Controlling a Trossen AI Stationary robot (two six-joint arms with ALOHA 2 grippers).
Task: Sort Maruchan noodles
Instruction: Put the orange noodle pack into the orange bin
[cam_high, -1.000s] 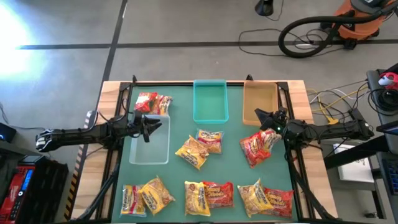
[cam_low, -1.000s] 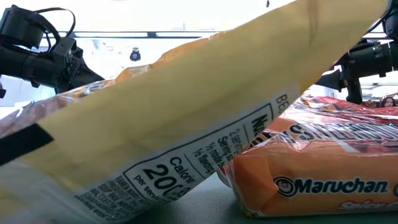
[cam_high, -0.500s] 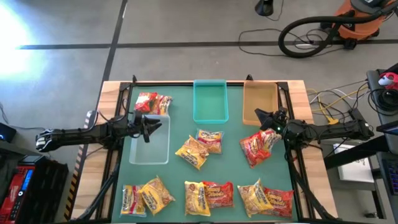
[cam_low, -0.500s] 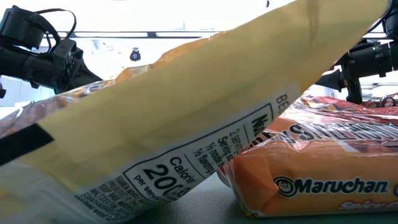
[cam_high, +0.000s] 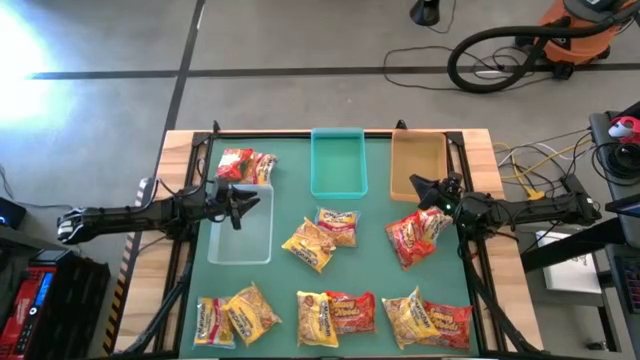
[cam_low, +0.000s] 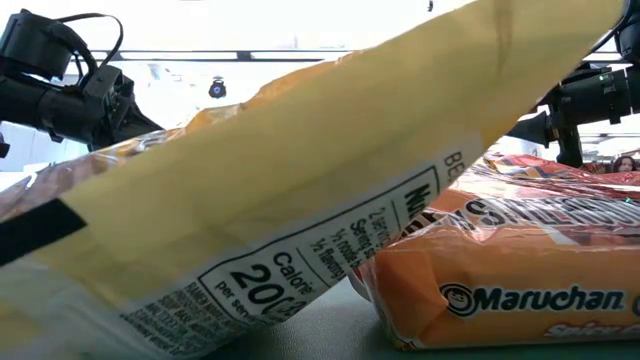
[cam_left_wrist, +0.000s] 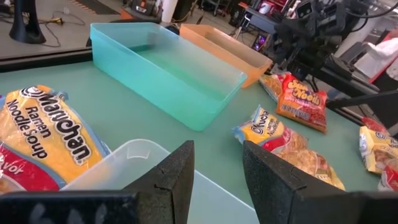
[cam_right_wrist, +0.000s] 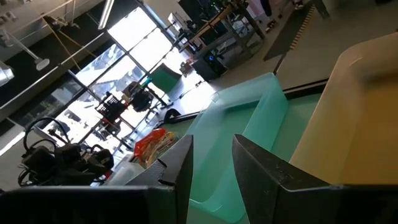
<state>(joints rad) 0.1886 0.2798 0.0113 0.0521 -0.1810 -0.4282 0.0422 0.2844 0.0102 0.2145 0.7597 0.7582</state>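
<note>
Several Maruchan noodle packets lie flat on the green mat: a red and a yellow one (cam_high: 247, 165) at the far left, two yellow ones (cam_high: 322, 238) in the middle, red ones (cam_high: 418, 236) at the right, and a row (cam_high: 335, 312) along the near edge. My left gripper (cam_high: 243, 203) is open and empty above the far end of the clear tray (cam_high: 240, 240); in its wrist view (cam_left_wrist: 217, 168) the tray's rim (cam_left_wrist: 127, 158) shows below the fingers. My right gripper (cam_high: 419, 189) is open and empty above the near end of the tan tray (cam_high: 418, 160), and it also shows in its wrist view (cam_right_wrist: 211, 163).
A teal tray (cam_high: 338, 162) stands at the far middle between the clear and tan trays. In the low view a yellow packet (cam_low: 300, 200) and an orange one (cam_low: 520, 280) lie right before the camera and hide most of the table. Wooden table edges (cam_high: 150, 300) flank the mat.
</note>
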